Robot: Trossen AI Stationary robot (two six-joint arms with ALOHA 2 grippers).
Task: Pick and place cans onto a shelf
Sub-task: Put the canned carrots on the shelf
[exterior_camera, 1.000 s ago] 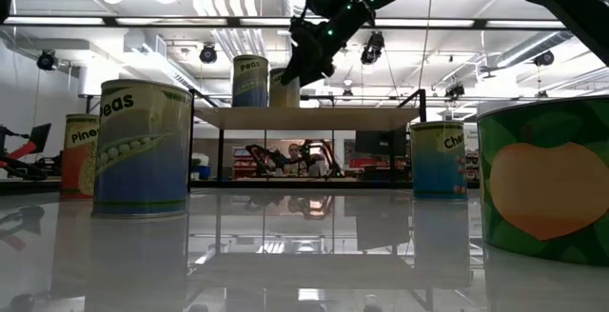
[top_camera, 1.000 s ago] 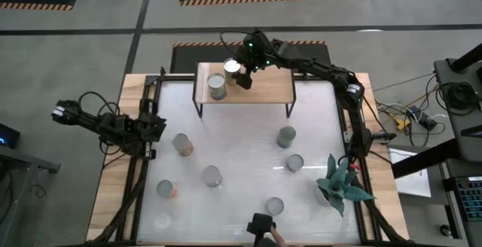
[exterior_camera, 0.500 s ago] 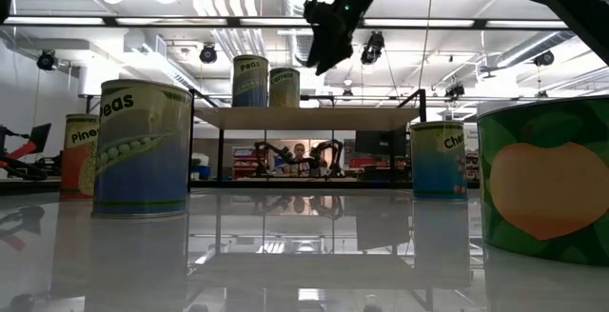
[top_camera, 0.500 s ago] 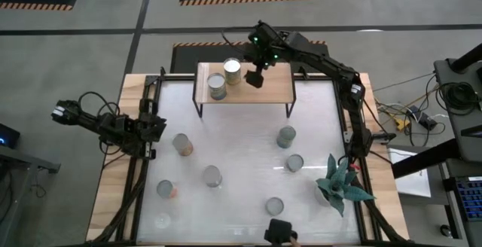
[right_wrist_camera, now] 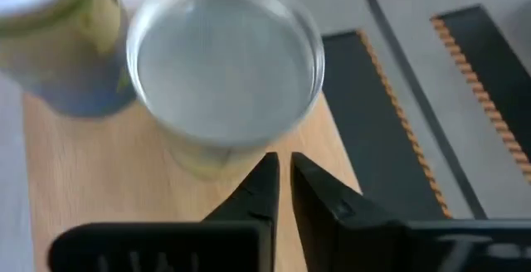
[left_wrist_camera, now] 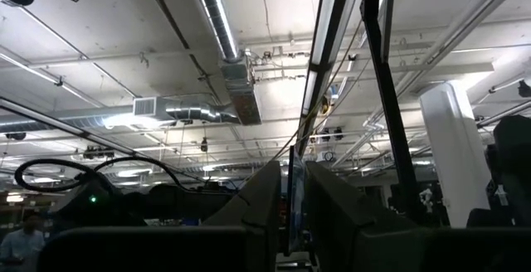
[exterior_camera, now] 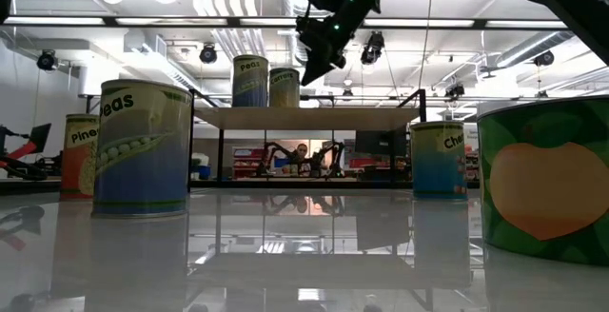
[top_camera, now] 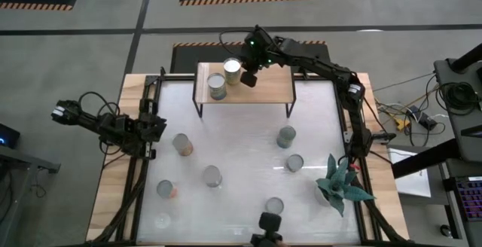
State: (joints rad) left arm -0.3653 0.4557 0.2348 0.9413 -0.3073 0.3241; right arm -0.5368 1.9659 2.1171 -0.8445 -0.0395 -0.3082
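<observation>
From above, you see the shelf (top_camera: 245, 86) at the upper centre of the frame, standing on the far part of the white tabletop (top_camera: 241, 153), with two cans (top_camera: 224, 78) at its left end. Your right tool (top_camera: 247, 78) hovers just right of the farther can (top_camera: 232, 68), its fingers drawn together and holding nothing. Six more cans (top_camera: 286, 136) are scattered over the tabletop in the middle and lower frame, with a plant (top_camera: 340, 183) at lower right. Your left tool (top_camera: 154, 126) waits at the left edge of the tabletop, fingers together and empty. In the low view, the shelf (exterior_camera: 309, 118) crosses the centre with its two cans (exterior_camera: 266, 82) on top, and the right tool (exterior_camera: 314, 65) hangs just right of them, above the board. In the left wrist view, you see mostly ceiling past the closed fingers (left_wrist_camera: 332, 214). In the right wrist view, the closed fingers (right_wrist_camera: 264, 191) point at the shiny-topped can (right_wrist_camera: 224, 69) on the wooden board (right_wrist_camera: 99, 168), not gripping it.
</observation>
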